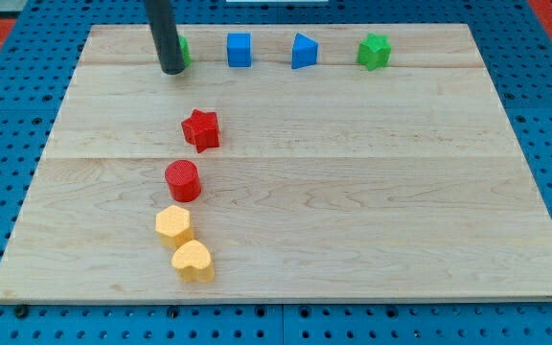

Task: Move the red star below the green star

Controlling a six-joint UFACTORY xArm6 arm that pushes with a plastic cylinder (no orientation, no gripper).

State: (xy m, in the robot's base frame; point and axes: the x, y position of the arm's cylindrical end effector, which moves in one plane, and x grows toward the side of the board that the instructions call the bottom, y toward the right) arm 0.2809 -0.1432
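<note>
The red star (200, 129) lies left of the board's middle. The green star (374, 52) sits near the view's top right edge of the board, far to the right of the red star. My tip (172, 70) is at the view's top left, above and slightly left of the red star, with a gap between them. The rod hides most of a green block (185, 51) behind it, whose shape I cannot make out.
A blue cube (240, 50) and a blue wedge-like block (303, 51) stand in the top row between the rod and the green star. A red cylinder (182, 180), a yellow hexagon (173, 225) and a yellow heart (193, 260) run down below the red star.
</note>
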